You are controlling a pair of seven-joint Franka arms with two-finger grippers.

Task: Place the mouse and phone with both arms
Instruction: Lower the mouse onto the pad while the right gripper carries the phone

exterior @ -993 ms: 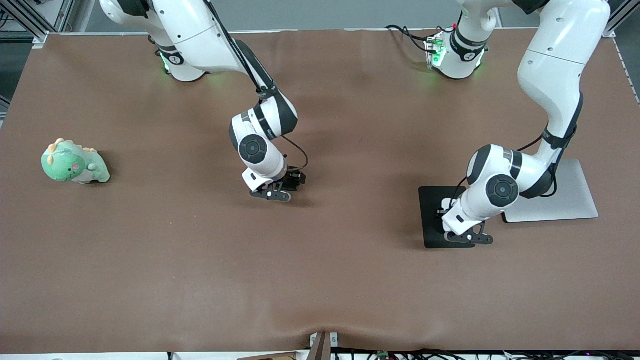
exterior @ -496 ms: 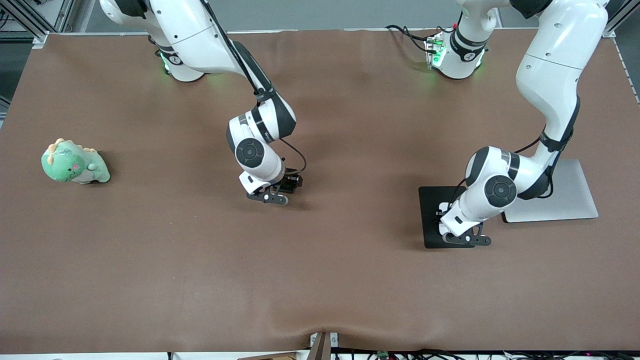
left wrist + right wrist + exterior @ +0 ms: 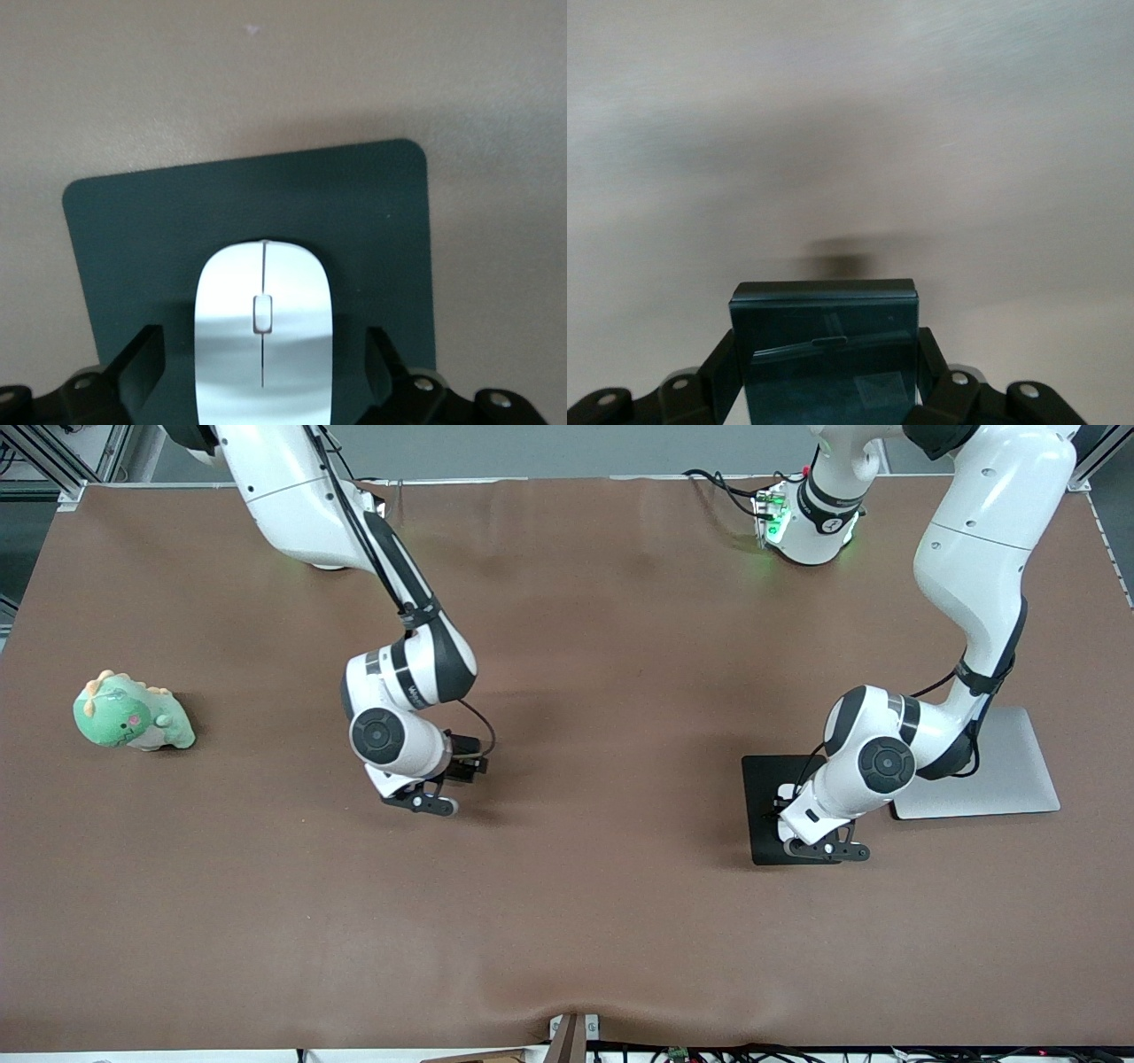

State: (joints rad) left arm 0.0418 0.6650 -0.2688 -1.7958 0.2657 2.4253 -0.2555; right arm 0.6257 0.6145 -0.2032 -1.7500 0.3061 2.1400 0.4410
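Observation:
The white mouse (image 3: 263, 345) lies on the black mouse pad (image 3: 133, 230). In the front view only a bit of it (image 3: 786, 791) shows under the left wrist. My left gripper (image 3: 819, 852) is low over the pad (image 3: 762, 815) and open. Its fingers (image 3: 142, 359) stand either side of the mouse with a gap on each side. My right gripper (image 3: 423, 803) is shut on the black phone (image 3: 824, 345) and holds it a little above the bare brown table, near the middle. The phone is hidden in the front view.
A green dinosaur plush (image 3: 131, 713) sits near the right arm's end of the table. A flat silver slab (image 3: 1019, 771) lies beside the mouse pad, toward the left arm's end. The brown table cover (image 3: 567, 921) lies flat at the edge nearest the front camera.
My right arm has carried the phone toward the right arm's end of the table and a little toward the front camera. My left gripper has stayed almost still over the mouse pad.

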